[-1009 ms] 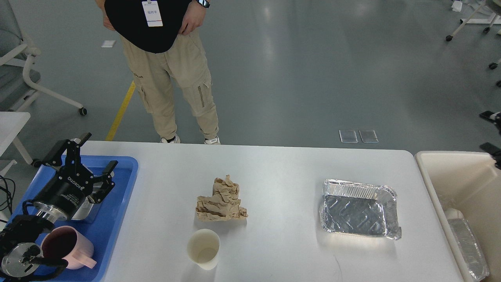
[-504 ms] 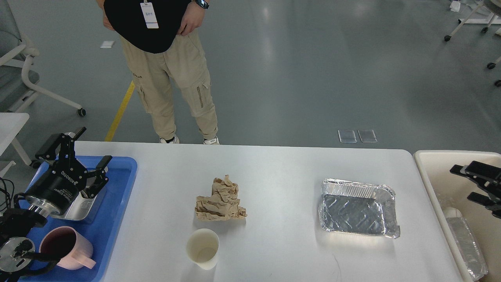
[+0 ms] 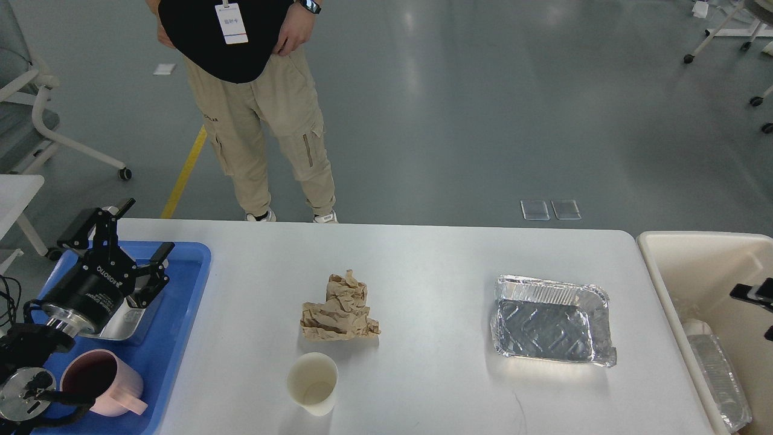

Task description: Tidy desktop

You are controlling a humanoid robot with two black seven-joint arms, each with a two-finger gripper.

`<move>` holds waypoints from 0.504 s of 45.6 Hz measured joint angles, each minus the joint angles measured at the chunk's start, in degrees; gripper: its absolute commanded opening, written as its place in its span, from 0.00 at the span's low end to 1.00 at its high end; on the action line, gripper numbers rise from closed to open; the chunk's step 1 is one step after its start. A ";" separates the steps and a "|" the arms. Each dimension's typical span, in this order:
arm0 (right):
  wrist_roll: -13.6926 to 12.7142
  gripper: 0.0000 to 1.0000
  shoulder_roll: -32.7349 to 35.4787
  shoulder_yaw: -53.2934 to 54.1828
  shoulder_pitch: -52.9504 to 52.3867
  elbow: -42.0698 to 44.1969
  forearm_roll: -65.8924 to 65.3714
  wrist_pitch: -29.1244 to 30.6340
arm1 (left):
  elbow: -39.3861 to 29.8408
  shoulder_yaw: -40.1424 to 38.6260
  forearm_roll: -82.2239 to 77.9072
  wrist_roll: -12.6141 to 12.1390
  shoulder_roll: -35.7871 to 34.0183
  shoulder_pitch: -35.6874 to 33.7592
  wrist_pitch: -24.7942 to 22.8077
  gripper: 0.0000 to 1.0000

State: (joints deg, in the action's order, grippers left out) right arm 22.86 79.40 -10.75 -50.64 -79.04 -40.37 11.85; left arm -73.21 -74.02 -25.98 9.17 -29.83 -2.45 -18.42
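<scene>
Table carries tray at left edge, holding mug at near end and metal dish behind it. Crumpled paper sits center, paper cup just in front. Foil pan lies right. Bin stands beside table's right end.

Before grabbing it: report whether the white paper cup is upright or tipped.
Upright. The white paper cup stands on the desktop, its open mouth facing up.
</scene>
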 measured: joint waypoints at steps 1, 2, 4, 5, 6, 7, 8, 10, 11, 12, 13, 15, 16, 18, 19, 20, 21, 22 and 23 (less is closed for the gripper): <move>-0.03 1.00 -0.61 0.05 0.00 -0.11 -0.34 -0.01 | 0.00 0.00 0.00 0.00 0.00 0.00 0.00 0.97; -0.05 1.00 -1.26 0.08 -0.01 -0.19 -0.71 -0.01 | 0.00 0.00 0.00 0.00 0.00 0.00 0.00 0.97; -0.07 1.00 -2.90 0.08 -0.06 -0.30 -1.84 -0.01 | 0.00 0.00 0.00 0.00 0.00 -0.06 0.00 0.97; -0.09 1.00 -3.72 0.05 -0.09 -0.31 -2.58 -0.01 | 0.00 0.00 0.00 0.00 -0.01 -0.09 0.00 0.97; -0.14 1.00 -4.85 -0.08 -0.13 -0.29 -3.75 -0.01 | 0.00 0.00 0.00 0.00 -0.03 -0.12 0.00 0.97; -0.17 1.00 -5.78 -0.23 -0.14 -0.25 -4.90 -0.01 | 0.00 -0.01 0.00 0.00 -0.07 -0.14 0.00 0.97; -0.21 1.00 -6.77 -0.39 -0.14 -0.16 -6.27 -0.01 | 0.00 -0.01 0.00 0.00 -0.10 -0.15 0.00 0.97; -0.28 1.00 -8.95 -0.65 -0.16 0.29 -9.84 -0.01 | 0.00 -0.04 0.01 0.00 -0.19 -0.18 -0.01 0.97; -0.31 1.00 -9.97 -0.77 -0.17 0.68 -11.52 0.02 | 0.00 -0.06 0.01 0.01 -0.22 -0.19 -0.04 0.97; -0.31 1.00 -10.97 -0.94 -0.18 1.17 -13.13 0.07 | 0.00 -0.08 0.03 0.01 -0.25 -0.19 -0.08 0.97; -0.31 1.00 -12.22 -1.27 -0.18 1.91 -14.85 0.16 | 0.00 -0.10 0.04 0.03 -0.27 -0.19 -0.12 0.97; -0.27 1.00 -14.30 -2.04 -0.21 3.50 -16.86 0.46 | 0.00 -0.17 0.05 0.10 -0.30 -0.19 -0.14 0.97; -0.17 1.00 -15.81 -2.59 -0.24 4.65 -17.70 0.75 | 0.00 -0.20 0.05 0.12 -0.32 -0.19 -0.15 0.97; 0.04 1.00 -17.76 -3.38 -0.30 6.70 -18.60 1.37 | 0.00 -0.26 0.05 0.15 -0.36 -0.13 -0.19 0.97; 0.17 1.00 -18.72 -3.75 -0.34 8.01 -19.00 1.77 | 0.00 -0.29 0.05 0.17 -0.38 -0.10 -0.20 0.97; 0.26 1.00 -19.65 -3.98 -0.37 9.03 -19.32 2.09 | 0.00 -0.31 0.05 0.19 -0.38 -0.06 -0.21 0.97; 0.32 1.00 -20.79 -4.15 -0.39 10.01 -19.66 2.40 | 0.00 -0.34 0.05 0.20 -0.39 -0.02 -0.21 0.97; 0.42 1.00 -21.64 -4.30 -0.40 11.10 -20.08 2.75 | 0.00 -0.37 0.05 0.21 -0.39 0.04 -0.22 0.97; 0.50 1.00 -22.44 -4.39 -0.41 11.92 -20.42 3.01 | 0.00 -0.39 0.04 0.22 -0.39 0.08 -0.22 0.97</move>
State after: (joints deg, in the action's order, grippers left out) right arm 23.36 56.96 -15.14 -51.05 -67.13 -60.79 14.86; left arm -73.21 -74.41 -25.93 9.39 -30.22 -2.38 -18.64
